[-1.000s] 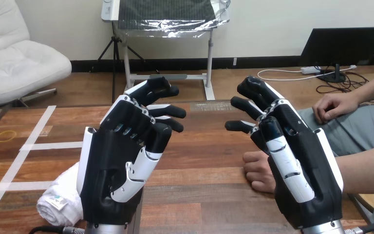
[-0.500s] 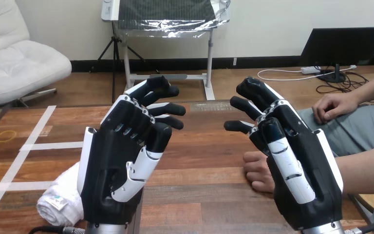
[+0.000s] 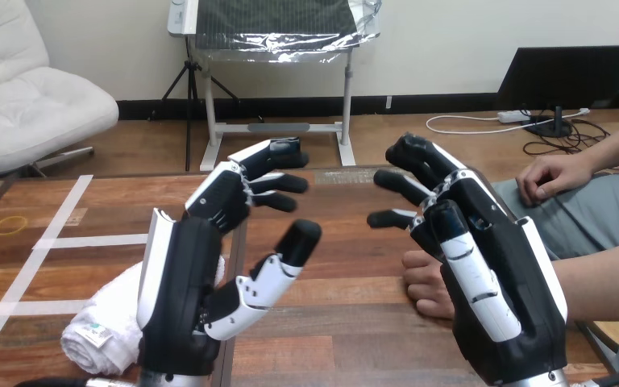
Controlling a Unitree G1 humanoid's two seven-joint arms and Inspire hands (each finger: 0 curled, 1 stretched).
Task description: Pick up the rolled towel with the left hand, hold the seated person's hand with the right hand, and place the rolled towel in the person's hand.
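Observation:
A white rolled towel (image 3: pixel 105 322) lies on the wooden table (image 3: pixel 330 322) at the lower left, partly hidden behind my left hand (image 3: pixel 185 298). That hand is raised above the table, palm turned inward, fingers relaxed and holding nothing. My right hand (image 3: pixel 492 282) is raised at the right, fingers loosely spread, empty. Just behind it the person's hand (image 3: pixel 427 282) rests on the table as a loose fist, partly hidden by my right hand; the two look apart. The person's other hand (image 3: pixel 552 176) rests on their lap at the right.
White tape lines (image 3: pixel 48 242) cross the table's left part, and a small yellow ring mark (image 3: pixel 10 224) sits near its left edge. The person's forearm (image 3: pixel 604 278) reaches in from the right edge.
My left hand has turned and its thumb has swung outward, with the fingers stretching a little. The right hand, towel and person's hand stay as before.

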